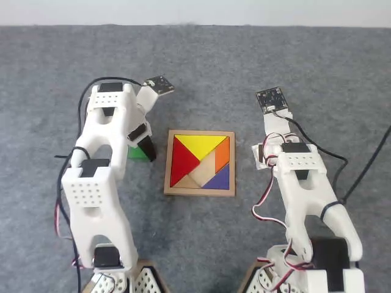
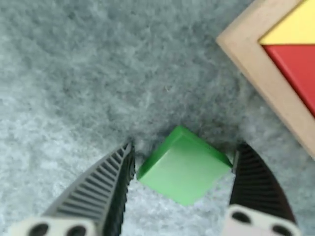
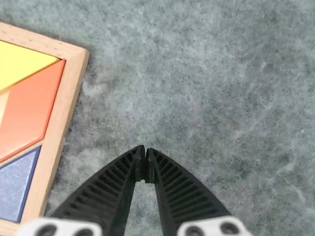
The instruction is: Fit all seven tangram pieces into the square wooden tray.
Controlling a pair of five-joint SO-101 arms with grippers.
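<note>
The square wooden tray (image 1: 200,192) lies between the two arms. It holds a yellow triangle (image 1: 200,144), a red triangle (image 1: 183,162), an orange piece (image 1: 222,154) and a blue triangle (image 1: 221,179), with a pale wood-coloured patch in the middle. A green piece (image 2: 184,169) lies on the carpet just left of the tray (image 2: 256,59). My left gripper (image 2: 184,146) is open and low over it, one finger on each side. My right gripper (image 3: 145,151) is shut on nothing, above the carpet just right of the tray's edge (image 3: 61,113).
Grey carpet covers the whole table. The left arm (image 1: 101,159) and the right arm (image 1: 299,171) stand on either side of the tray, with cables hanging off them. The carpet beyond the tray is open.
</note>
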